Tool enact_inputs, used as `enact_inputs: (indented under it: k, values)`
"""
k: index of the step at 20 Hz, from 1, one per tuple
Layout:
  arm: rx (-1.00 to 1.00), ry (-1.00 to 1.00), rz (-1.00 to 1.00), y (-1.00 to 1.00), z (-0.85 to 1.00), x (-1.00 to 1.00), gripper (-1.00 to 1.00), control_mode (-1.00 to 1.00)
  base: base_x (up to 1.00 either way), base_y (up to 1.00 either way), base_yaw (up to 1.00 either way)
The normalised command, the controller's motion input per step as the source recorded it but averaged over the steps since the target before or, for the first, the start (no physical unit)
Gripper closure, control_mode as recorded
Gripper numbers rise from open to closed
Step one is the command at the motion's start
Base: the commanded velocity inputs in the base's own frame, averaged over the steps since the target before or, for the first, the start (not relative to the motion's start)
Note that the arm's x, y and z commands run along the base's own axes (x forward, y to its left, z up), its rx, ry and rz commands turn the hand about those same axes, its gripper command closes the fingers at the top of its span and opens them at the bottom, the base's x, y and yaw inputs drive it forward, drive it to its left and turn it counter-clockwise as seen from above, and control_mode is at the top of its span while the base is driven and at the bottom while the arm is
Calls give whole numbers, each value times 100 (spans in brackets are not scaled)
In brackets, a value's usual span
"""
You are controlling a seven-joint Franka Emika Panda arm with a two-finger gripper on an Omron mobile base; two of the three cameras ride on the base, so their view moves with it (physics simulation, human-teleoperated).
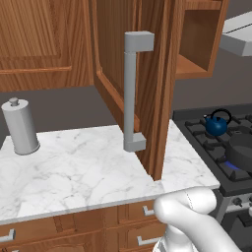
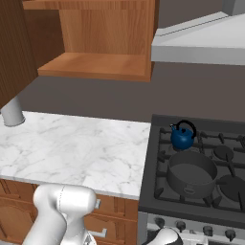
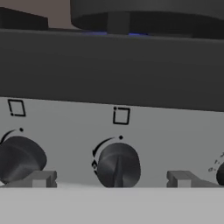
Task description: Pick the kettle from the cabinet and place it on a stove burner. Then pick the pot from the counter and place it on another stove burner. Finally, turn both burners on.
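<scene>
The kettle is a small glossy blue ball with a thin black arched handle, upright on a rear burner of the black cooktop, its spout toward the counter side. Just in front of it sits the pot — wide, squat, matte dark grey, its mouth up and a small loop handle facing the stove's front. In the left base view a blue glow shows under the pot's near edge.

The counter is white marble with grey veins over brown wooden drawers. The cabinet is brown wood with a bare shelf; the left base view adds its open panelled door, edge-on, with a long grey square bar handle running vertically, and a tall grey canister standing at the counter's far left.

The hand view looks squarely at the stove's pale grey front panel: a round dark knob at centre with a ridge running up and down, another knob at left. The gripper has its jaws wide apart, one blocky grey fingertip on each side of the centre knob, gripping nothing. Blue flame shows under the pot's base above.
</scene>
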Motion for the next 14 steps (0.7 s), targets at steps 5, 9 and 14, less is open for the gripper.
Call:
enact_inputs:
  k: [5,9,14]
  values:
    - [0,-2,0,0,-6,11,-100,-100,0,0,0]
    - [1,-2,0,0,-7,9,-100,-100,0,0,0]
    - [1,-2,0,0,-10,7,-100,-100,0,0,0]
